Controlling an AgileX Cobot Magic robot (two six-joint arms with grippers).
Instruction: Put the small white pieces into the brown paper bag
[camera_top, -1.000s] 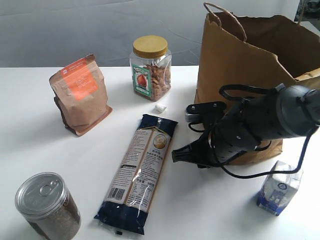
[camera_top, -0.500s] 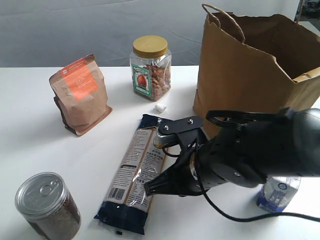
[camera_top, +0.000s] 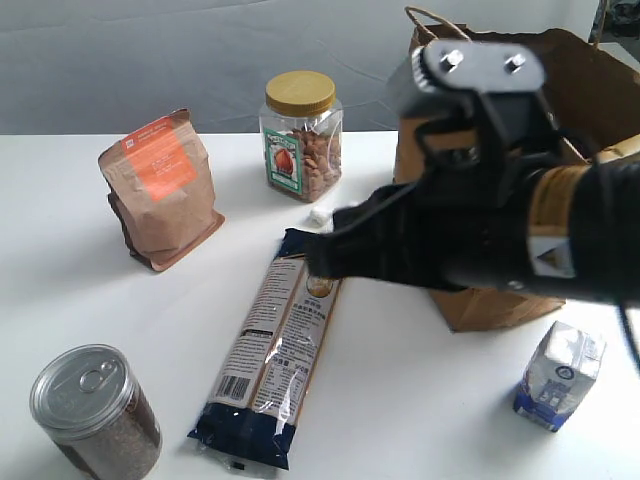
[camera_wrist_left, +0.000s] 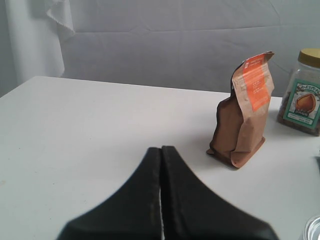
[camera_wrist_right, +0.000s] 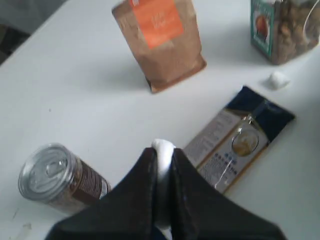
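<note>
Small white pieces, lump-shaped: two located. Held piece (camera_wrist_right: 163, 145): pinched at the very fingertips of the right gripper (camera_wrist_right: 162, 155), which is clamped on it in the air over the white table (camera_top: 60, 250), near the long dark blue plastic noodle packet (camera_top: 275, 350). Loose piece (camera_top: 320, 214): lying on the table at 5 o'clock of the clear plastic nut jar with yellow lid (camera_top: 301, 135), just beside it and apart from the packet's far end. Third piece: not found in any view.

Large brown kraft paper bag with twisted handles (camera_top: 590, 95): standing open at 2 o'clock of the table in the exterior view, largely hidden behind the right arm.

Left gripper (camera_wrist_left: 161, 148): fingers pressed together, nothing between them, facing the brown stand-up pouch with orange label (camera_wrist_left: 245, 115).

Step in hand, as judged: carry the held piece to the bag and release it.

Handling notes:
- The hold is only at the tips, so the squeeze should stay constant and jolts be avoided.
- Travel toward 2 o'clock should be high enough to clear the bag's rim and handle.
- Part the fingers only once they are well inside the mouth. A tiny lump let go at the rim may bounce out.
- The bag is light paper, and brushing its wall could tip or crumple it.
</note>
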